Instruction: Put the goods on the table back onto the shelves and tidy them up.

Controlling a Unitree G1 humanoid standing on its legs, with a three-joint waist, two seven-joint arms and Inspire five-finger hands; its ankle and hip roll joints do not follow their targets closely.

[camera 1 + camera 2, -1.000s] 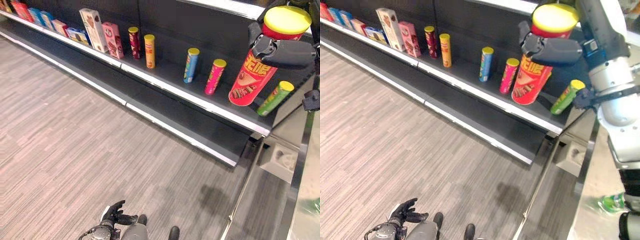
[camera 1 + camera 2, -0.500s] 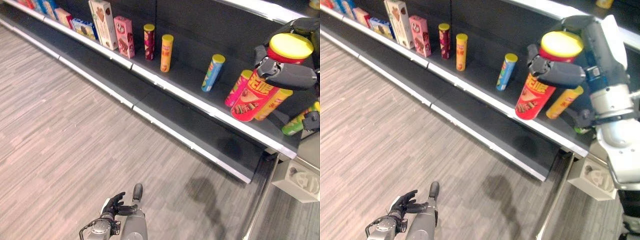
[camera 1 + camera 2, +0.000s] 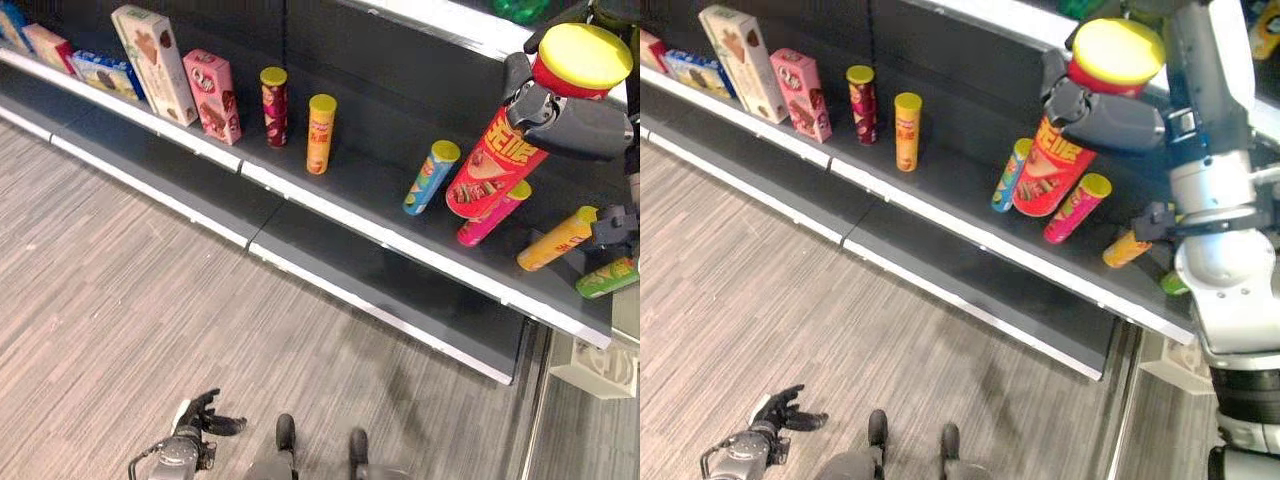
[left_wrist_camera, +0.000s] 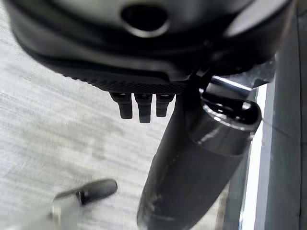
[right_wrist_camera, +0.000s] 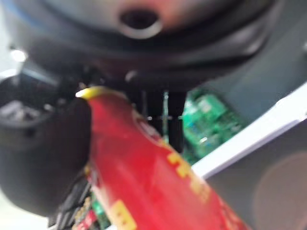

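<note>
Holding a tall red can point(image 3: 500, 165) with a yellow lid up over the shelf point(image 3: 400, 235), right hand point(image 3: 1105, 112) curling round its upper part. Probably handling light, stiff and slick; gripping mid-body looking steadier. Hanging low near the floor point(image 3: 120, 300), left hand point(image 3: 195, 425), fingers relaxed, carrying nothing.
</note>
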